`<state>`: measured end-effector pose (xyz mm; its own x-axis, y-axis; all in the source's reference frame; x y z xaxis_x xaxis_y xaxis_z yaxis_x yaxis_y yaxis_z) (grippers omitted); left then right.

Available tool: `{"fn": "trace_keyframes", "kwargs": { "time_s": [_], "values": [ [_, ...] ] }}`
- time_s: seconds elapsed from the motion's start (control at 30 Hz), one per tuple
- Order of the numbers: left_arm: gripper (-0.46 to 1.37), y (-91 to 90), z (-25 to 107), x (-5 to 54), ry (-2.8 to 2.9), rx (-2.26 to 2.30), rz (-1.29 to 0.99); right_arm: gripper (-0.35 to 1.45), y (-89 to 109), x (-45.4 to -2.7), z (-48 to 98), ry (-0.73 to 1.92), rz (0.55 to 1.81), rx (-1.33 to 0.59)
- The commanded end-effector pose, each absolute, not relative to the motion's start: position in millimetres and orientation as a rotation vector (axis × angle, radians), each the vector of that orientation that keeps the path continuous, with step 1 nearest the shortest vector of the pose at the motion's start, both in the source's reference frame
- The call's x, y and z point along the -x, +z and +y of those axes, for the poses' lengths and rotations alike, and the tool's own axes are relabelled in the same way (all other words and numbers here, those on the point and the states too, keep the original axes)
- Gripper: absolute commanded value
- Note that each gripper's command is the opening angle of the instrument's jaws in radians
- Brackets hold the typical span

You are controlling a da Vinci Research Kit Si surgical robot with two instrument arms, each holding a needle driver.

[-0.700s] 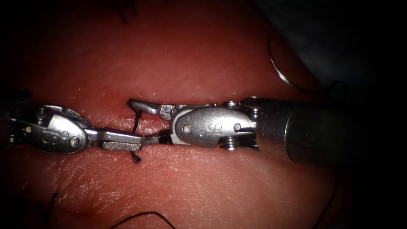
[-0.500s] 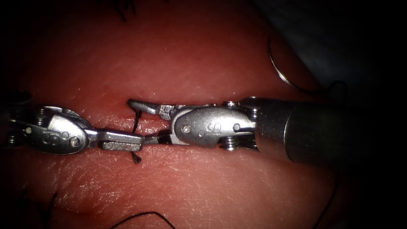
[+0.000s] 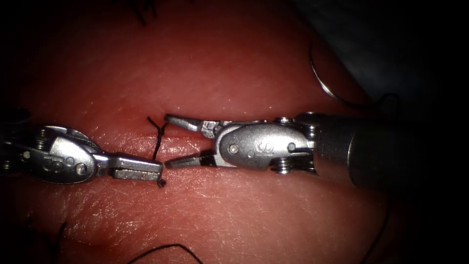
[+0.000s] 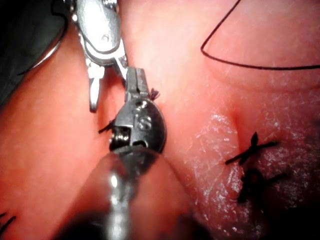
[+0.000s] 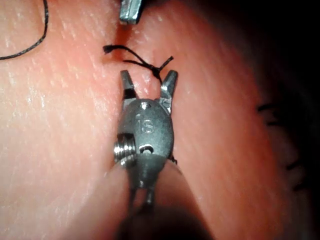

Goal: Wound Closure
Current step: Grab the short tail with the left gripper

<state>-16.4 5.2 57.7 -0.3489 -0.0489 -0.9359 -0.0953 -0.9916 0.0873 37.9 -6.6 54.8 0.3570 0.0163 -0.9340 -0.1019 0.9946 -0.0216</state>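
Observation:
The cut (image 3: 127, 139) runs across the tissue (image 3: 220, 58). A knotted stitch (image 3: 157, 142) crosses it, with short dark tails above and below. My right tool (image 3: 166, 141) lies along the cut from the right, its jaws open just right of the stitch and holding nothing; in the right wrist view its jaws (image 5: 148, 77) stand either side of the knot (image 5: 155, 67). My left tool (image 3: 139, 169) comes from the left, jaws shut, tip beside the lower tail, with nothing seen in its grip. The curved needle (image 3: 328, 88) lies free on the tissue at the upper right, held by neither tool.
Loose dark thread (image 3: 163, 248) curls on the tissue in front of the tools, also seen in the left wrist view as a long thread arc (image 4: 235, 62). Older knotted stitches (image 4: 250, 162) sit away from the cut, off to its sides.
My right tool has drawn back to the right, away from the stitch, jaws still open. My left tool has shifted slightly left and down. The stitch now stands uncovered between them.

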Motion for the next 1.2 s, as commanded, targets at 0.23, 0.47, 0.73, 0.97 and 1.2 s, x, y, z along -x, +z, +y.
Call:
{"fn": "trace_keyframes", "kwargs": {
  "time_s": [0.23,0.47,0.73,0.97,1.2],
  "values": [
    [-0.12,57.6,4.7,15.6,2.577,1.726,0.23,1.21,54.4,-35.9,-6.4,0.079,1.171,0.087],
    [0.47,57.7,4.1,15.7,2.657,1.631,0.277,1.2,54.3,-35.3,-6.4,0.08,1.163,0.089],
    [0.66,59.1,2.9,16.5,2.763,1.553,0.337,1.2,54.2,-35.3,-6.5,0.08,1.163,0.089],
    [0.6,60.9,2.8,16.8,2.862,1.443,0.425,1.19,54.2,-35.3,-6.5,0.08,1.163,0.089],
    [0.49,61.2,2.9,16.7,2.901,1.423,0.471,1.19,54.1,-35.3,-6.5,0.08,1.164,0.088]
  ]
}}
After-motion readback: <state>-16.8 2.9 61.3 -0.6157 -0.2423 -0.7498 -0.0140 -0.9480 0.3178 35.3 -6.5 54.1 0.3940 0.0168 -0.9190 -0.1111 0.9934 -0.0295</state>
